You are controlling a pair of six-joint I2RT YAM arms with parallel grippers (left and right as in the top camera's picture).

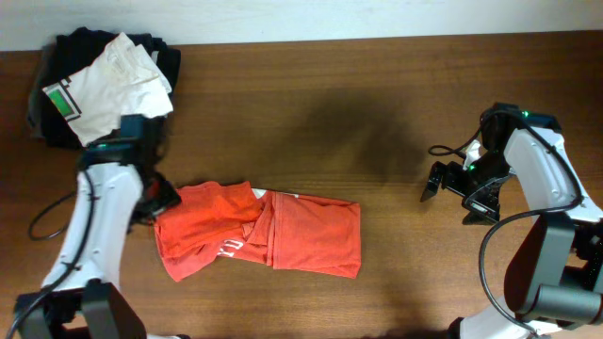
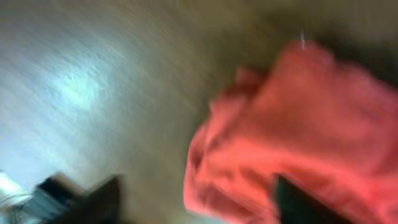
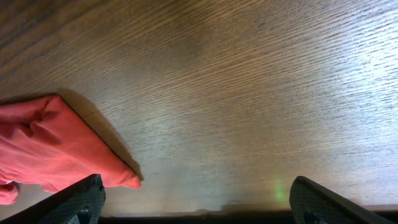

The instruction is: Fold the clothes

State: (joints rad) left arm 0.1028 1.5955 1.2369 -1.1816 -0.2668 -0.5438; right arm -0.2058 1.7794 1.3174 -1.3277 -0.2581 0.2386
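Two arms flank your wooden counter (image 1: 377, 94). At its far-left back corner a white garment (image 1: 108, 80) with a green patch lies on top of a heap of black garments (image 1: 57, 56).

Just in front of that heap, your left end effector (image 1: 158, 200) sits at the left edge of the red-orange T-shirt (image 1: 311, 235). The left wrist view is heavily blurred. Its two dark fingers (image 2: 99, 199) still read as spread well apart along the bottom edge, with rumpled red cloth reaching the right-hand one. You cannot tell from the blur whether that finger touches the cloth, and nothing looks pinched.

The T-shirt lies left of the counter's middle with its long axis running left to right. Its left half is bunched and folded over itself, with a bit of white lettering (image 1: 229, 248) showing. Its right half lies flat, ending in a straight edge that faces the right arm. The white neck label (image 1: 285, 196) peeks out at the back edge near the middle.

Your right end effector (image 1: 446, 202) hangs well apart from the shirt over bare wood at the right side. Its jaws are spread wide and hold nothing. In its wrist view, one red corner points in from the left.
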